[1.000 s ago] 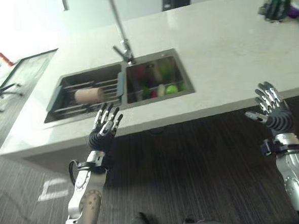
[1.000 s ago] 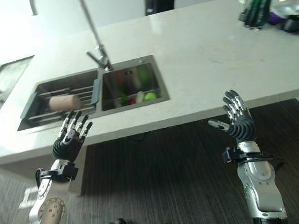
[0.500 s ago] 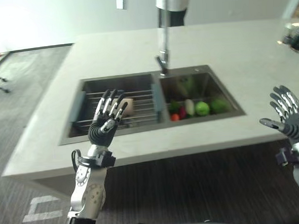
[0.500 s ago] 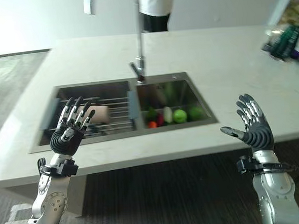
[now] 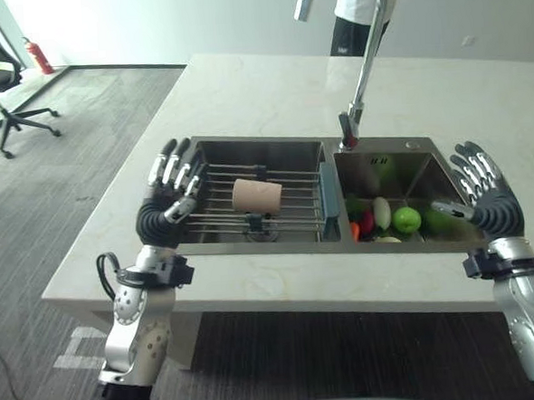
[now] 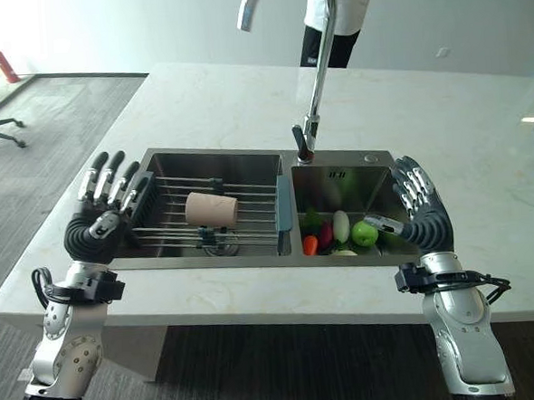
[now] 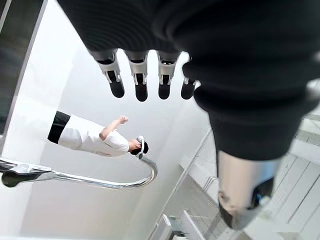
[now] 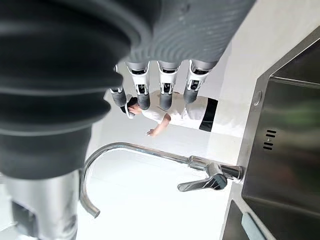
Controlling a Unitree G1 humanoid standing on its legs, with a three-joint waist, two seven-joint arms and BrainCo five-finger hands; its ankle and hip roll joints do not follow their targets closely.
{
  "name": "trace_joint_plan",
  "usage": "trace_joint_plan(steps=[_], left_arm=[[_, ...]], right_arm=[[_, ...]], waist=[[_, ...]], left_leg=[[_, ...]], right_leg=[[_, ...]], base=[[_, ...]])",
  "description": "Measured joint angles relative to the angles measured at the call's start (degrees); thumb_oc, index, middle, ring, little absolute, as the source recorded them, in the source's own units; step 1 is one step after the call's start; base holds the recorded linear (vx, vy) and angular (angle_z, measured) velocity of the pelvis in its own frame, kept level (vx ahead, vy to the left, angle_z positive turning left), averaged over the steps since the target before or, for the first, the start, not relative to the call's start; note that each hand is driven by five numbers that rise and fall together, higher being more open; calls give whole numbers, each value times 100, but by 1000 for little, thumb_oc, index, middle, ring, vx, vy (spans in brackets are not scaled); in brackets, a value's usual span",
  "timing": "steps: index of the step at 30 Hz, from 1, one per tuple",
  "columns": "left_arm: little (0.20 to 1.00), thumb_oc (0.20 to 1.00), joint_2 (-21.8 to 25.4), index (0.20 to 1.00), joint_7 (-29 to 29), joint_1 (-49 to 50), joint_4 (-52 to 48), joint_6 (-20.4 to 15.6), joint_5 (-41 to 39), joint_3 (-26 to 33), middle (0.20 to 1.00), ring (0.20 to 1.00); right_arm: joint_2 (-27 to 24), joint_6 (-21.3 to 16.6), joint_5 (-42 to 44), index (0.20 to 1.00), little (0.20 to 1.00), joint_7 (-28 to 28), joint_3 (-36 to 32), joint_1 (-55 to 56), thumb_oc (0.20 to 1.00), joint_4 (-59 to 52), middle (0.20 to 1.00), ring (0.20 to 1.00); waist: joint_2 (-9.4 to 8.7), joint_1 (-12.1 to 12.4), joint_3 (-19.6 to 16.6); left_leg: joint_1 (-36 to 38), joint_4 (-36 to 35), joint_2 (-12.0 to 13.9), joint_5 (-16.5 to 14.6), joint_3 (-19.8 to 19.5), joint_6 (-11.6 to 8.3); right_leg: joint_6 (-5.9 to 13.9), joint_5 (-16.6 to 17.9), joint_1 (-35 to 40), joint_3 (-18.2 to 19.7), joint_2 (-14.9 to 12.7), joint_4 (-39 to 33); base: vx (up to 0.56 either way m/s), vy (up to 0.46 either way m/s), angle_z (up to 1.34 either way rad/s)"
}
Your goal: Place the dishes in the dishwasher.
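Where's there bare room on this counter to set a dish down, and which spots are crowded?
The white countertop is bare behind the sink, left of the faucet, and along the front strip below the basins. Crowded: the right basin holds produce, including a green apple; the left basin's wire rack carries a beige cup.

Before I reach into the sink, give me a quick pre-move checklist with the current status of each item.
1. Left hand open and empty: ok.
2. Right hand open and empty: ok.
3. Cup lying on the wire rack in the left basin, nothing on top of it: ok.
4. Dishwasher located: cannot tell.
5. Right basin holds fruit and vegetables, not dishes: ok.
6. Person stands beyond the counter, apart from both hands: ok.
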Motion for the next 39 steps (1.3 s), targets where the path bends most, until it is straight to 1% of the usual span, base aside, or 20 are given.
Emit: trace_joint_plan(steps=[2,5,7,8,9,10,11,12,13,17,22,23,25,26,29,30,33,34,37,39], left_arm=[[1000,1000,6,1000,152,-1,-11,-19,584,257,1000,1000],[1000,1000,129,1000,436,1,-7,-80,1515,513,1000,1000],[1000,1000,855,1000,821,2,95,-107,3136,615,1000,1000],[1000,1000,1284,1000,884,-9,226,-78,3438,622,1000,1000],[1000,1000,1751,1000,927,-51,411,-52,3621,677,1000,1000],[1000,1000,2149,1000,988,-379,803,16,3775,662,1000,1000],[1000,1000,2264,1000,1046,-700,1093,100,3785,670,1000,1000],[1000,1000,2390,1000,1104,-953,1290,172,3769,694,1000,1000],[1000,1000,2684,1000,1094,-1051,1429,219,3761,693,1000,1000],[1000,1000,3183,1000,961,-1247,1715,637,3535,939,1000,1000],[1000,1000,3343,1000,628,-1433,2659,1024,3443,907,1000,1000],[1000,1000,3390,1000,528,-1528,2697,1065,3561,788,1000,1000],[1000,1000,3982,1000,147,-2023,2750,1099,3839,22,1000,1000],[1000,1000,4244,1000,-56,-2765,2944,1163,3950,-514,1000,1000],[1000,1000,4490,1000,-420,-3717,3403,1016,3965,-1160,1000,1000],[1000,1000,4498,1000,-560,-3847,3442,982,3966,-1217,1000,1000],[1000,1000,4547,1000,-945,-4637,4024,837,4244,-2240,1000,1000],[1000,1000,4565,1000,-1080,-4714,4142,663,4564,-2510,1000,1000],[1000,1000,4566,1000,-1174,-4716,4140,304,5176,-2737,1000,1000],[1000,1000,4543,1000,-1379,-4834,4045,358,5442,-3051,1000,1000]], right_arm=[[-111,5,1,1000,1000,-94,-82,4,1000,132,1000,1000],[-134,27,12,1000,1000,5,-385,228,1000,127,1000,1000],[-251,95,228,1000,1000,171,-527,274,1000,128,1000,1000],[-425,164,239,1000,1000,245,-537,273,1000,133,1000,1000],[-619,244,245,1000,1000,309,-610,255,1000,134,1000,1000],[-822,313,246,1000,1000,344,-676,228,1000,153,1000,1000],[-990,388,246,1000,1000,358,-668,139,1000,154,1000,1000],[-1098,389,255,1000,1000,413,-642,-79,1000,209,1000,1000],[-1158,388,338,1000,1000,420,-627,-209,1000,282,1000,1000],[-1194,391,455,1000,1000,584,-680,46,1000,350,1000,1000],[-1117,454,456,1000,1000,713,-684,27,1000,348,1000,1000],[-1126,487,458,1000,1000,716,-686,28,1000,353,1000,1000],[-1194,501,466,1000,1000,719,-689,-18,1000,405,1000,1000],[-1245,502,583,1000,1000,750,-684,-189,1000,474,1000,1000],[-1252,501,681,1000,1000,862,-668,-206,1000,533,1000,1000],[-1255,501,681,1000,1000,899,-674,-196,1000,568,1000,1000],[-1326,498,693,1000,1000,1019,-660,-201,1000,592,1000,1000],[-1518,501,758,1000,1000,1063,-660,-190,1000,595,1000,1000],[-1699,498,908,1000,1000,1157,-692,-190,1000,595,1000,1000],[-1699,498,907,1000,1000,1236,-664,-193,1000,625,1000,1000]], waist=[[322,-96,8],[455,-215,-19],[517,-268,-18],[560,-274,-23],[640,-274,-19],[660,-274,-8],[683,-309,14],[801,-367,18],[819,-443,27],[894,-560,-15],[851,-600,-19],[821,-598,-21],[737,-602,-32],[715,-673,-29],[739,-781,-44],[766,-884,-63],[847,-1008,-100],[879,-1077,-114],[873,-1207,-120],[873,-1205,-120]], left_leg=[[41,-26,387,54,46,-159],[30,-34,645,82,50,-205],[24,-35,704,103,70,-236],[27,-32,695,104,78,-238],[18,31,682,197,65,-358],[-131,230,649,218,80,-396],[-227,272,617,228,241,-407],[-170,105,656,137,702,-303],[-113,83,689,129,1095,-293],[58,-35,435,222,1146,-208],[130,2,344,199,1139,-171],[132,2,345,199,1138,-171],[133,2,356,199,1129,-172],[134,0,355,197,1130,-174],[138,-1,355,197,1176,-174],[139,-1,353,197,1195,-174],[145,-2,354,198,1298,-175],[145,-3,353,197,1333,-175],[146,-5,376,202,1389,-182],[157,-22,368,202,1431,-182]], right_leg=[[-168,-190,16,70,420,-2],[-280,-236,7,85,672,-1],[-313,-248,5,87,744,0],[-318,-248,5,89,739,0],[-316,-249,5,111,719,-1],[-304,-243,-7,115,621,-1],[-311,-222,-18,73,549,0],[-394,-166,-6,-6,519,-2],[-350,-186,9,-41,460,0],[-107,-248,125,-33,240,-1],[-115,-170,103,97,193,0],[-115,-170,100,98,200,0],[-115,-171,100,102,215,0],[-106,-154,98,115,197,-1],[-109,-130,45,207,194,-2],[-116,-119,29,231,193,-1],[-132,-79,-36,338,203,-1],[-137,-65,-72,387,207,-1],[-165,-41,-122,465,246,-1],[-163,-18,-142,517,244,-1]], base=[[-1,-274,-23],[-11,-199,-7],[-1,-69,-1],[-12,41,-1],[-35,71,9],[-28,103,19],[-1,101,33],[43,151,31],[51,133,26],[80,112,6],[66,71,-12],[47,60,-1],[43,65,0],[31,64,-3],[18,47,-12],[24,47,-15],[27,44,-18],[27,51,-19],[3,54,-17],[-9,44,-11]])
